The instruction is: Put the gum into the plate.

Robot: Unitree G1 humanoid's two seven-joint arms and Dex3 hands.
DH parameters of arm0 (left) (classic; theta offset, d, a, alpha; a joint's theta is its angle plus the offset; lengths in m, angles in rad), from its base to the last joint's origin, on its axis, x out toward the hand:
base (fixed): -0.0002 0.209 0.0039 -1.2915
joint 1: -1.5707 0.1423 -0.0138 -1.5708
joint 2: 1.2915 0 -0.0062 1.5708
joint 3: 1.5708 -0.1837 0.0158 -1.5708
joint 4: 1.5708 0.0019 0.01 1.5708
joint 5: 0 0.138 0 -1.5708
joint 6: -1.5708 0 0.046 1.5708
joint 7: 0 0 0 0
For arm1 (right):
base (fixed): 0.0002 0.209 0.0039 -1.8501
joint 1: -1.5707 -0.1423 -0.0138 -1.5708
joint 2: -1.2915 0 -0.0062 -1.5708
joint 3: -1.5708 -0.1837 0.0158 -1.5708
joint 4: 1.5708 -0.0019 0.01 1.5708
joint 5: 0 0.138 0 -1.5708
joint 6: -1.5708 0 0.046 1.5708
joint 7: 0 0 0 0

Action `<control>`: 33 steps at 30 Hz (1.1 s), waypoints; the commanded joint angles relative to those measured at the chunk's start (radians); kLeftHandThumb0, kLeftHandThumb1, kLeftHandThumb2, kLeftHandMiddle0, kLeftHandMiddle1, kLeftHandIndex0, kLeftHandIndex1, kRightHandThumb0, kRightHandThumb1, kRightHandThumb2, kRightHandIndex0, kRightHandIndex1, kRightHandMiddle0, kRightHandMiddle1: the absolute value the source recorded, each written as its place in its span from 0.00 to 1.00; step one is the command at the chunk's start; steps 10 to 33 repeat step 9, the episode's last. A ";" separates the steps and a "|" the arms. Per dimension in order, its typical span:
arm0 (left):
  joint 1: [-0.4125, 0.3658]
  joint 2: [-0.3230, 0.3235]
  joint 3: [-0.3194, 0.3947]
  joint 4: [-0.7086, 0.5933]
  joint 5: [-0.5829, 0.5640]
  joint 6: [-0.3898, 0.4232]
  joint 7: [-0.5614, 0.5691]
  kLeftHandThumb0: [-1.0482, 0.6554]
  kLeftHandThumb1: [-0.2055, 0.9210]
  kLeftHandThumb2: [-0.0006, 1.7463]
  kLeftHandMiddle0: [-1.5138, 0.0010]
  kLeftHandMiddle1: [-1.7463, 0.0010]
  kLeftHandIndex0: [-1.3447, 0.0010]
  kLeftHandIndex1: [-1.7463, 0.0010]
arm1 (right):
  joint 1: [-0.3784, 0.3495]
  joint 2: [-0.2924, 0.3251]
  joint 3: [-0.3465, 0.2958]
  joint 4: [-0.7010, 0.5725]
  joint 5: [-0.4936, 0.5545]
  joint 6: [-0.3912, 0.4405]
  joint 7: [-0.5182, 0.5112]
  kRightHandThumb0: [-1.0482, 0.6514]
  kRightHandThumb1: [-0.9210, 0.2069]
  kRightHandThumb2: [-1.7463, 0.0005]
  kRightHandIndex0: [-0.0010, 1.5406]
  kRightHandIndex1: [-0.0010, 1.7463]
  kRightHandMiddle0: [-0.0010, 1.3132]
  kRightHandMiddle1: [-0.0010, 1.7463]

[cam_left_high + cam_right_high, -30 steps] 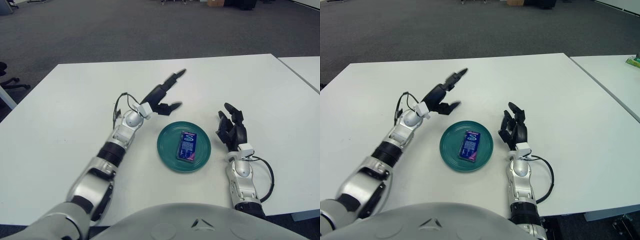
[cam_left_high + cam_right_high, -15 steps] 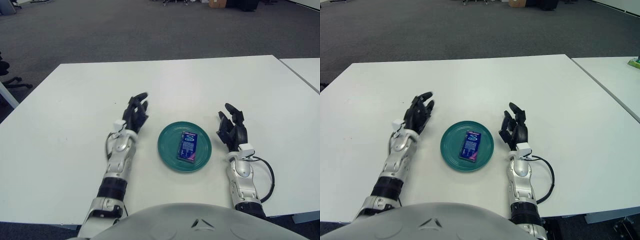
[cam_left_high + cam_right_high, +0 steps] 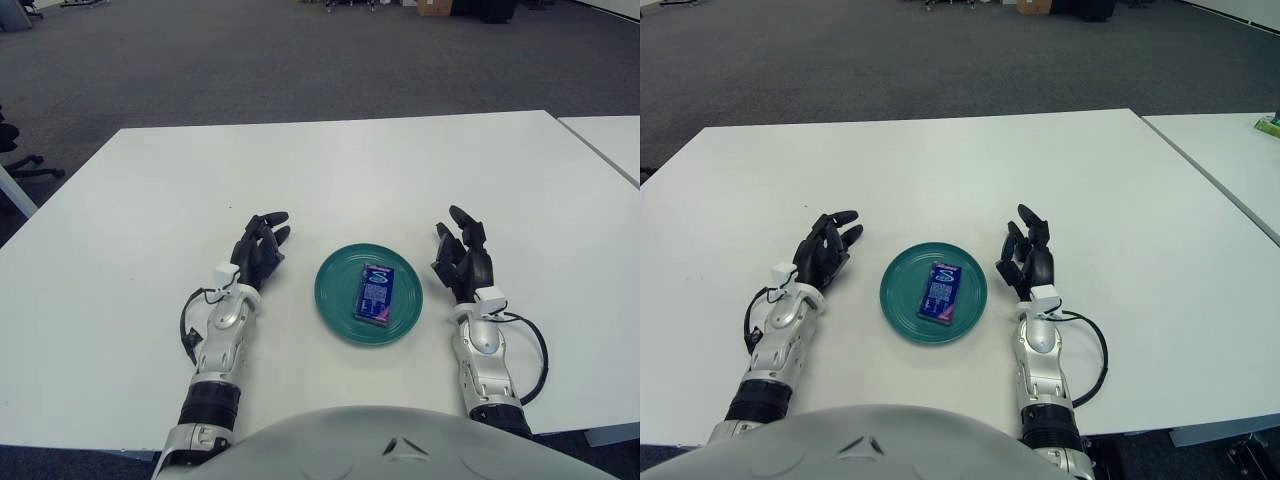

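A blue pack of gum [image 3: 376,293] lies flat inside the round teal plate [image 3: 335,290] near the front middle of the white table. My left hand [image 3: 257,248] hovers over the table just left of the plate, fingers relaxed and empty. My right hand [image 3: 463,258] hovers over the table just right of the plate, fingers open and empty. Neither hand touches the plate or the gum.
The white table [image 3: 330,170] stretches wide behind the plate. A second white table [image 3: 610,135] stands at the right, with a small green object [image 3: 1268,124] on it. Grey carpet lies beyond.
My left arm has drawn back from a raised reach above and left of the plate and come down low over the table beside it. The right hand, plate and gum have not moved.
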 commanded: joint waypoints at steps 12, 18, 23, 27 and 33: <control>0.016 0.000 0.017 0.202 0.034 -0.059 -0.022 0.14 1.00 0.52 0.74 0.60 0.75 0.37 | 0.074 -0.018 -0.022 0.182 0.018 0.137 0.012 0.18 0.00 0.47 0.24 0.01 0.00 0.34; 0.016 0.000 0.017 0.202 0.034 -0.059 -0.022 0.14 1.00 0.52 0.74 0.60 0.75 0.37 | 0.074 -0.018 -0.022 0.182 0.018 0.137 0.012 0.18 0.00 0.47 0.24 0.01 0.00 0.34; 0.016 0.000 0.017 0.202 0.034 -0.059 -0.022 0.14 1.00 0.52 0.74 0.60 0.75 0.37 | 0.074 -0.018 -0.022 0.182 0.018 0.137 0.012 0.18 0.00 0.47 0.24 0.01 0.00 0.34; 0.016 0.000 0.017 0.202 0.034 -0.059 -0.022 0.14 1.00 0.52 0.74 0.60 0.75 0.37 | 0.074 -0.018 -0.022 0.182 0.018 0.137 0.012 0.18 0.00 0.47 0.24 0.01 0.00 0.34; 0.016 0.000 0.017 0.202 0.034 -0.059 -0.022 0.14 1.00 0.52 0.74 0.60 0.75 0.37 | 0.074 -0.018 -0.022 0.182 0.018 0.137 0.012 0.18 0.00 0.47 0.24 0.01 0.00 0.34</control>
